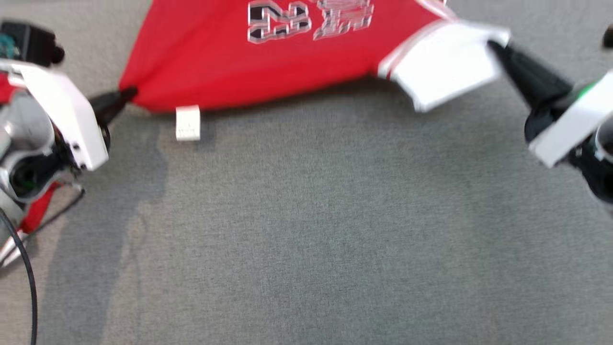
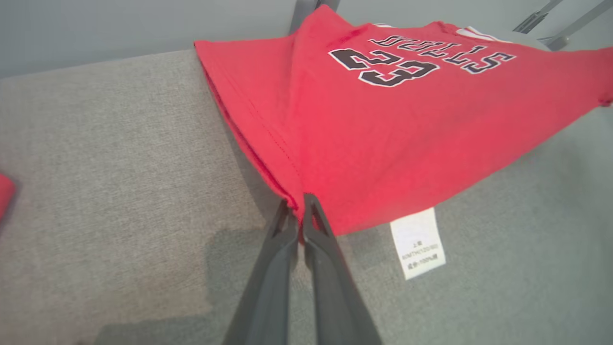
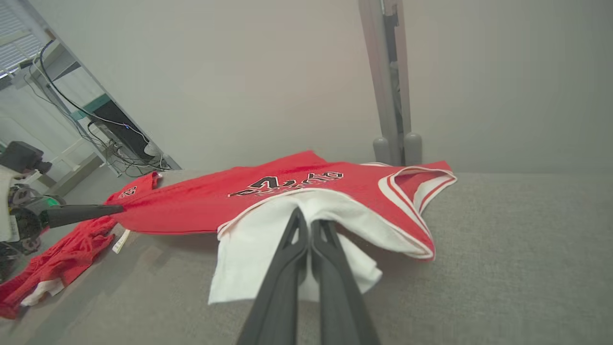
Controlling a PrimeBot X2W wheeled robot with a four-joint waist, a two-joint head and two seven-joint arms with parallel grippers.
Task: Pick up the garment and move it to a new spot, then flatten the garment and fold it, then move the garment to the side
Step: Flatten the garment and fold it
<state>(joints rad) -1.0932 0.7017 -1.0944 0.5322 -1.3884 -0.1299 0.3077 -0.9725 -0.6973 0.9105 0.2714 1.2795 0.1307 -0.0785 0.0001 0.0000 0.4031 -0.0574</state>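
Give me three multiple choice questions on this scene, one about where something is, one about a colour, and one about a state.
1. Where does the white care tag hang?
A. From the neckline
B. From the hem of the jersey, near the left pincer
C. On top of the printed numbers

2. What colour is the jersey's body?
A. Blue
B. Green
C. Red

3. What state is the right pincer in?
A. Shut on the jersey's white cloth
B. Open above the jersey
C. Shut on nothing

Answers:
1 B: the tag dangles below the hem beside the pinched corner.
2 C: the cloth around the numbers is red.
3 A: its fingers meet with white cloth pinched between them.
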